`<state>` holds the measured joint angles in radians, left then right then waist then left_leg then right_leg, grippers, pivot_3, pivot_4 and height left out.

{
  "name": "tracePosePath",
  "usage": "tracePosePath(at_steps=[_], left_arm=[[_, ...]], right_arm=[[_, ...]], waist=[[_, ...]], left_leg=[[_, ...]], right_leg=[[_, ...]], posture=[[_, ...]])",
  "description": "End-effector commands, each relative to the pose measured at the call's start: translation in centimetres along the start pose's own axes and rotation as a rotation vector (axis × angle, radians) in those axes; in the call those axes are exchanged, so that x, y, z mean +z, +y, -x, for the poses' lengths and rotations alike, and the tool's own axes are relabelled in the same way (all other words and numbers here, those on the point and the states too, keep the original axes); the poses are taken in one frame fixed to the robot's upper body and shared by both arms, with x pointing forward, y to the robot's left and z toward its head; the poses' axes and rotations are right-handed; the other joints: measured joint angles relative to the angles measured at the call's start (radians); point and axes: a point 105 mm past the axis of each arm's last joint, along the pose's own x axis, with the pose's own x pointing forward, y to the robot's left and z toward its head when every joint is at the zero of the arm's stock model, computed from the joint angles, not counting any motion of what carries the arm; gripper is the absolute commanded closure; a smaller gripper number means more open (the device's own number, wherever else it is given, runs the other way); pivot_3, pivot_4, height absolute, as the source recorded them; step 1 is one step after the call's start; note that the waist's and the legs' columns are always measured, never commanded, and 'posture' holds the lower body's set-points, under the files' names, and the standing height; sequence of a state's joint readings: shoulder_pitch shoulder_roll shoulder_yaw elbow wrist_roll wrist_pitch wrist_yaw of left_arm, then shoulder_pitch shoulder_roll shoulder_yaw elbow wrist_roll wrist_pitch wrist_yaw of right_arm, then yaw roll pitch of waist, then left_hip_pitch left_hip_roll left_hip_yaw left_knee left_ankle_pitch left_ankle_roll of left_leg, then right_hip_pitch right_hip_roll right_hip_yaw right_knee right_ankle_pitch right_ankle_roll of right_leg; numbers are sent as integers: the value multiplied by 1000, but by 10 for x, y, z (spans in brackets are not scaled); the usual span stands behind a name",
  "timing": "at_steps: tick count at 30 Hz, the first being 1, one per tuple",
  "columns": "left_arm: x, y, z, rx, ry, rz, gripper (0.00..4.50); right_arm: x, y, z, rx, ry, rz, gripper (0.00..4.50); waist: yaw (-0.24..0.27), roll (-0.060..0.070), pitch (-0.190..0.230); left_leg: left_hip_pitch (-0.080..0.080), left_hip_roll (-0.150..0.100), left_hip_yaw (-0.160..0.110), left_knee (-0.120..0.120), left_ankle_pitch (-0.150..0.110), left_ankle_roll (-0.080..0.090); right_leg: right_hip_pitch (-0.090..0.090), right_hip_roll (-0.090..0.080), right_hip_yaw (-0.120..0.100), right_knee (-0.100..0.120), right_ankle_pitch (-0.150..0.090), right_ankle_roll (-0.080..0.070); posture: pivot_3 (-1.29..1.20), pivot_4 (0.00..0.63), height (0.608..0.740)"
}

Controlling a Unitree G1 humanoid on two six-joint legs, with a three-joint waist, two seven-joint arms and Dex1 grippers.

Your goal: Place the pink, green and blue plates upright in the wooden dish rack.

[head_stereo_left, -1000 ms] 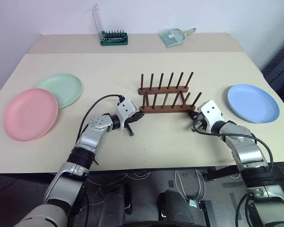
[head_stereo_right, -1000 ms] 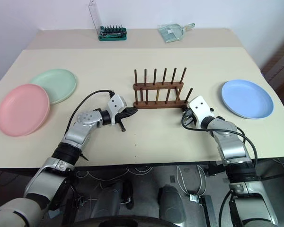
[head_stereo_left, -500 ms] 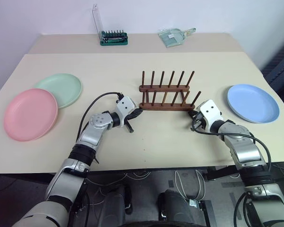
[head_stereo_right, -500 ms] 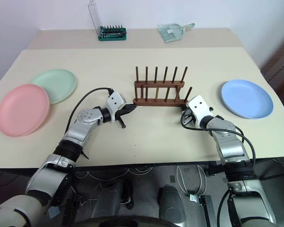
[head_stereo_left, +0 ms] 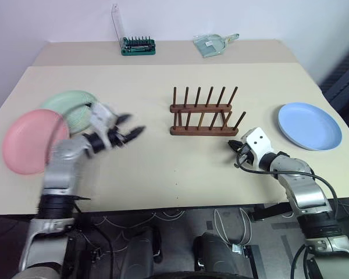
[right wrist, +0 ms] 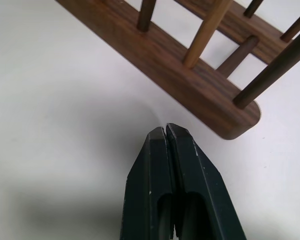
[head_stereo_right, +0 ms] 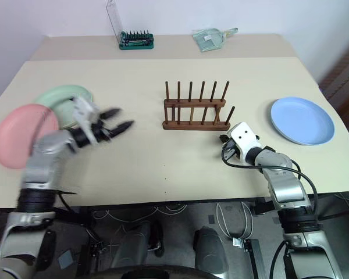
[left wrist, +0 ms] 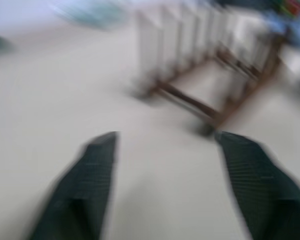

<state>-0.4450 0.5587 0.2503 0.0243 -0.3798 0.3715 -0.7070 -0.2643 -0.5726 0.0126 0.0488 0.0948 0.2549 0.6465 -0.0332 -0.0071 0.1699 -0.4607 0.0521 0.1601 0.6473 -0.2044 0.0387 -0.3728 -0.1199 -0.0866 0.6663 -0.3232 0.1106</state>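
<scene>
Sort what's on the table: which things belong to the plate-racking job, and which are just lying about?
Job:
pink plate
green plate
blue plate
wooden dish rack, no plates in it

Lying about:
green tool case, lid up, at the far edge
clear dustpan beside it

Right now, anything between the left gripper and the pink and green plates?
Nothing visible. The left gripper, jaws open and empty, sits beside the mint green round plate, which lies next to the salmon pink round plate. Only bare beige table lies between plates and the dark wooden peg rack.
</scene>
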Motion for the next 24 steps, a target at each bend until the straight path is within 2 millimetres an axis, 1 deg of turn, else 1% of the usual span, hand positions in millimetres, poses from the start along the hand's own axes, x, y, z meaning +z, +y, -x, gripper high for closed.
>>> tracePosePath(at_steps=[1,2,3,4,6,7,9,11,12,13,15,18,19,21,22,24], left_arm=[[31,72,45,451,-84,22,52],[30,100,68,650,-76,33,52],[28,116,84,781,-69,42,52],[22,130,102,898,-42,67,52],[14,148,136,1080,-10,101,52],[11,153,147,1138,0,115,52],[8,157,160,1205,8,160,52],[-11,154,176,1243,92,246,52],[-18,151,181,1242,120,285,52],[-28,146,184,1231,169,320,52],[-37,141,190,1233,227,335,52],[-38,139,195,1253,257,317,52],[-49,137,201,1275,289,374,52],[-68,130,204,1265,340,466,52],[-74,127,203,1251,352,512,52],[-78,123,200,1235,356,557,52]], right_arm=[[27,4,2,44,-90,29,4500],[31,5,1,55,-102,27,4500],[33,6,0,62,-109,26,4500],[33,5,-1,66,-107,27,4500],[32,5,-3,74,-99,31,4500],[32,4,-3,77,-97,32,4500],[31,5,-5,85,-94,33,4500],[36,7,-7,111,-108,43,4500],[39,8,-8,122,-117,47,4500],[47,10,-7,152,-142,42,4500],[56,15,-2,205,-175,26,4500],[60,19,2,244,-191,11,4500],[63,26,8,294,-199,13,4500],[69,38,18,368,-224,14,4500],[69,39,19,372,-228,13,4500],[67,37,17,351,-222,13,4500]], waist=[[-2,0,0],[-5,0,0],[-9,0,0],[-11,0,0],[-11,-1,0],[-10,-1,0],[-5,-3,1],[0,-5,1],[-1,-5,1],[-2,-5,1],[-3,-5,1],[-3,-7,0],[-2,-8,0],[-1,-8,0],[-2,-9,0],[-3,-9,0]], left_leg=[[0,0,0,0,0,0],[0,0,0,0,0,0],[0,0,0,0,0,0],[0,0,0,0,0,0],[0,0,0,0,0,0],[0,0,0,0,0,0],[0,0,0,0,0,0],[0,0,0,0,0,-1],[0,-1,0,0,0,-1],[0,-1,0,0,0,0],[0,0,0,0,0,-1],[0,0,0,-1,0,-1],[0,0,0,-1,-1,-2],[0,-1,0,-1,-1,-3],[0,-1,0,-1,-1,-3],[0,0,0,-2,-1,-3]], right_leg=[[0,0,0,0,0,0],[0,0,0,0,0,0],[0,0,0,0,0,0],[0,0,0,0,0,0],[0,1,0,0,0,0],[0,1,0,0,0,0],[0,0,0,0,0,0],[0,0,0,0,0,0],[0,0,0,0,0,0],[0,0,0,0,0,0],[0,0,0,0,0,0],[0,0,0,0,0,0],[0,0,0,0,0,0],[0,0,0,0,0,0],[0,0,0,0,0,0],[0,0,0,0,0,0]], posture=[[0,150,732],[0,150,732],[0,150,732],[0,150,732],[0,150,732],[0,150,732],[0,150,732],[0,150,732],[0,150,732],[0,150,732],[0,150,732],[0,150,732],[0,150,732],[0,150,732],[0,150,732],[0,150,732]])
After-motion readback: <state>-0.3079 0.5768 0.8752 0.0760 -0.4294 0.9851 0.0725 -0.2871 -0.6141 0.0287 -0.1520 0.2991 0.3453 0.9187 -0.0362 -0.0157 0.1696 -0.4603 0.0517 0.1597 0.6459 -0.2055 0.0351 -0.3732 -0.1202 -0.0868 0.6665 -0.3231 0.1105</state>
